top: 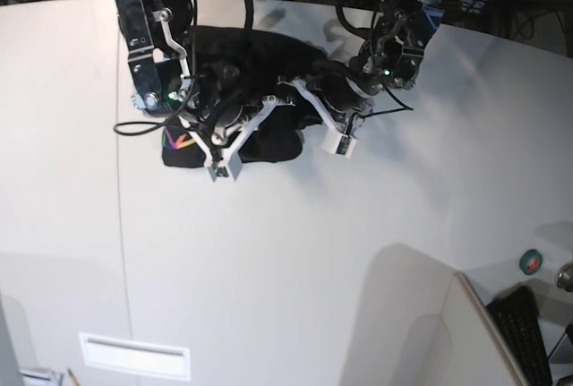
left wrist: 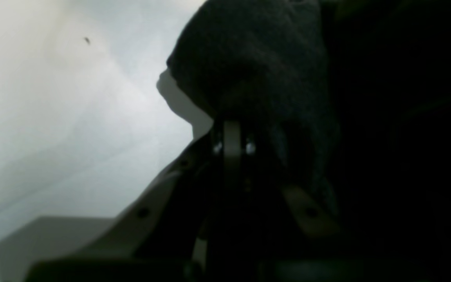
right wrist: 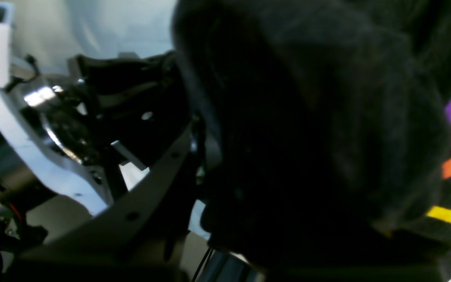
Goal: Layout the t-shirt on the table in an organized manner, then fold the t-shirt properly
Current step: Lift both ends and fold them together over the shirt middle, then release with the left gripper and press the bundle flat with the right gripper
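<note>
- Right now your left gripper (left wrist: 231, 133) has its jaws pressed together, and black cloth of the t-shirt (top: 269, 140) bunches at the tips, so it looks pinched there
- Seen from the left wrist, that cloth fills everything from 12 to 4 o'clock, with bare table (left wrist: 73, 117) out at 9 o'clock
- Your right gripper (right wrist: 206, 156) shows only a narrow gap; the dark fabric drapes over the fingers and hides the tips, so you can't tell for sure whether cloth is clamped
- At 3 o'clock in the right wrist view you can see purple, orange and yellow print lines
- From the base view, the shirt lies bunched in a dark heap toward 12 o'clock on the white table (top: 313, 252), with both grippers down in it, close together
</note>
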Robot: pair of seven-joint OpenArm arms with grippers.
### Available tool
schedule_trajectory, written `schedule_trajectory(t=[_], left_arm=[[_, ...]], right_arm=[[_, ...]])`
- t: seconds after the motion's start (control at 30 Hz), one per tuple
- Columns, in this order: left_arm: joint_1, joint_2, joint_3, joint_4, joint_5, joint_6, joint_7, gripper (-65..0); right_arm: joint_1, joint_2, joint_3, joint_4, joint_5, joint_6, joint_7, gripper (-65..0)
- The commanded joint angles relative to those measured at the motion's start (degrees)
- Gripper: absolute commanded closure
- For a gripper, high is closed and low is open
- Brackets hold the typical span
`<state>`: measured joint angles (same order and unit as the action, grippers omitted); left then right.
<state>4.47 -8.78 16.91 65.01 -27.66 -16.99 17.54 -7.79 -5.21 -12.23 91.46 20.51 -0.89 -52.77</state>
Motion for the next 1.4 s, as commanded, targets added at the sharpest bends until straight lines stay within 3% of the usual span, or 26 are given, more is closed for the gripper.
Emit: schedule_trajectory(t=[0.0, 0.43, 0.67, 0.7, 0.8, 0.9, 1.13, 1.37], left_arm=[[0.32, -0.41, -0.07, -0.09, 1.42, 1.04, 3.08, 0.0], [0.32, -0.59, -0.25, 0.52, 1.42, 1.3, 3.08, 0.0], [3.31, -5.33, -1.74, 8.79, 0.8, 1.3, 3.78, 0.0], [4.28, -5.86, -2.8, 10.02, 0.8, 1.3, 4.66, 0.0], [6.91, -8.24, -8.95, 14.68, 0.89, 1.3, 10.72, 0.0], [10.43, -10.26, -17.04, 18.02, 0.89, 1.13, 13.36, 0.0], [15.0, -12.98, -32.16, 19.51, 0.89, 1.04, 13.45, 0.0], [14.48, -13.07, -36.2, 17.93, 0.89, 1.04, 13.45, 0.0]], right_arm=[[1.33, -0.46, -0.03, 0.98, 0.63, 0.23, 1.48, 0.0], [1.42, -1.34, 0.05, 0.89, 0.63, 0.23, 1.39, 0.0], [1.33, -1.42, 0.05, 0.8, 0.63, 0.23, 1.21, 0.0], [1.33, -1.42, 0.05, 0.8, 0.72, 0.23, 1.13, 0.0], [1.15, -1.42, 0.05, 0.8, 0.72, 0.23, 1.04, -18.9], [1.15, -1.42, -0.03, 0.8, 0.72, 0.23, 0.95, -29.1], [3.26, -1.6, -0.21, 0.8, 0.72, 0.23, -5.73, -29.3], [7.92, -1.25, -14.89, 0.8, 0.72, 0.23, -9.07, -29.3]])
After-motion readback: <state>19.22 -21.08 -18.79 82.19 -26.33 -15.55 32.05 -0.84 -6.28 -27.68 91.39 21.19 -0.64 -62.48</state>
